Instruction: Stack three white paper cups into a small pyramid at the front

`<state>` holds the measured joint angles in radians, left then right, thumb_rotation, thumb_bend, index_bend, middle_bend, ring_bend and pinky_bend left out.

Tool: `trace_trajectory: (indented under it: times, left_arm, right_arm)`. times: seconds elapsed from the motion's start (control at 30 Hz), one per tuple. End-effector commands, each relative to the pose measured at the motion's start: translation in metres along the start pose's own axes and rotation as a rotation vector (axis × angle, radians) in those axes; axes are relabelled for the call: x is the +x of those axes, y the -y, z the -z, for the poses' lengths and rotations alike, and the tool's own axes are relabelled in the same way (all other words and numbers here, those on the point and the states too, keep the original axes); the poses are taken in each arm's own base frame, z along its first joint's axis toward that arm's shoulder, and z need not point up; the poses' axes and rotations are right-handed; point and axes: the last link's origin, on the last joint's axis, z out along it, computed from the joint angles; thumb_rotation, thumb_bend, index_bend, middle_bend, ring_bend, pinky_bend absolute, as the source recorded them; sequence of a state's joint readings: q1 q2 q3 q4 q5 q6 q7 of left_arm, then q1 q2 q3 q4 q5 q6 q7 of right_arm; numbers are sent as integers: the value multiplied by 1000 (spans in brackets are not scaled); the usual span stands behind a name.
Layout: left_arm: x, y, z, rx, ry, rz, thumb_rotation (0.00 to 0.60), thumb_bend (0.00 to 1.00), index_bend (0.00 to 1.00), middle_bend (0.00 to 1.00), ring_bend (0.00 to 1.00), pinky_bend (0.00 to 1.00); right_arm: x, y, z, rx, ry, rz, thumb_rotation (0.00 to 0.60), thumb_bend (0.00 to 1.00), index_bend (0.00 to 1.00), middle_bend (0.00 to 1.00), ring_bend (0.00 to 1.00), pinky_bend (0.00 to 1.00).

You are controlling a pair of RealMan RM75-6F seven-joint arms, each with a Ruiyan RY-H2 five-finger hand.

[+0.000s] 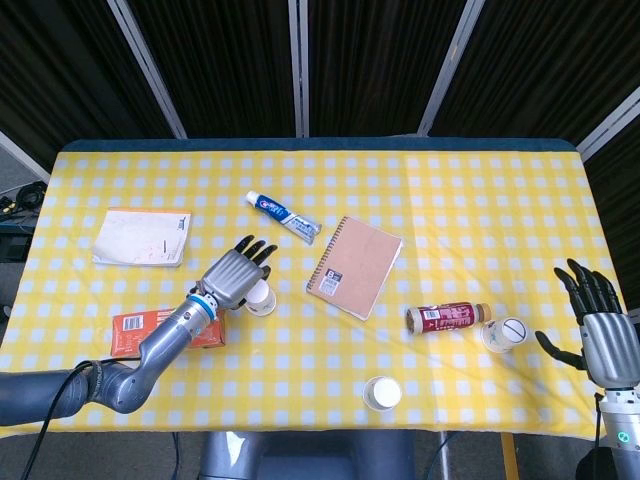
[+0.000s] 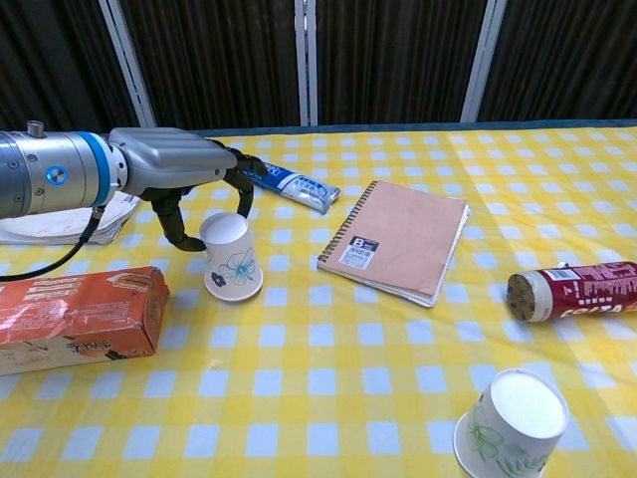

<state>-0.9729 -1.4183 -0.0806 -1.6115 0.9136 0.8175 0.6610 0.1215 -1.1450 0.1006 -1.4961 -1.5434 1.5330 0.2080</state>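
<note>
Left hand [image 2: 189,184] curled around inverted cup [image 2: 231,257], grip unconfirmed | cup light, crushable; best held gently round its wall | right hand [image 1: 603,335] spread, empty

Left hand [image 1: 236,276] over paper cup [image 1: 262,299]; right hand [image 1: 597,322] spread beside second cup [image 1: 503,333].

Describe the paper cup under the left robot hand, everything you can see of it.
The paper cup is white with a blue-green flower print on its side, and looks like thin paper. It stands upside down on the yellow checked tablecloth, base up, tilted slightly. It sits between the orange box and the brown notebook. The left robot hand arches over it, thumb and fingers curling down either side of the top; whether they actually touch it is unclear.
</note>
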Motion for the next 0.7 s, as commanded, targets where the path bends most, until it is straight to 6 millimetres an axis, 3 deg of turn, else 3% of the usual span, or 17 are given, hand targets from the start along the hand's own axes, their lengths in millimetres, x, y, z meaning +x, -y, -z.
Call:
trace_trajectory:
  times: [0.03,0.23,0.47,0.7]
  left_arm:
    - [8,-5,3,-17,-65,5,600,351,433,0,0,0]
    - [13,-21,9,-98,-170,-21,600,350,438,0,0,0]
    - [15,-61,21,-259,-190,-8,600,349,453,0,0,0]
    - [14,-86,27,-371,-188,10,600,345,469,0,0,0]
  right_arm:
    - [0,1,0,0,-2,-1,600,128,89,0,0,0]
    - [2,0,1,-3,-11,-4,600,128,88,0,0,0]
    - [7,2,4,1,-29,-9,600,128,88,0,0,0]
    - [12,3,7,7,-50,-16,600,128,88,0,0,0]
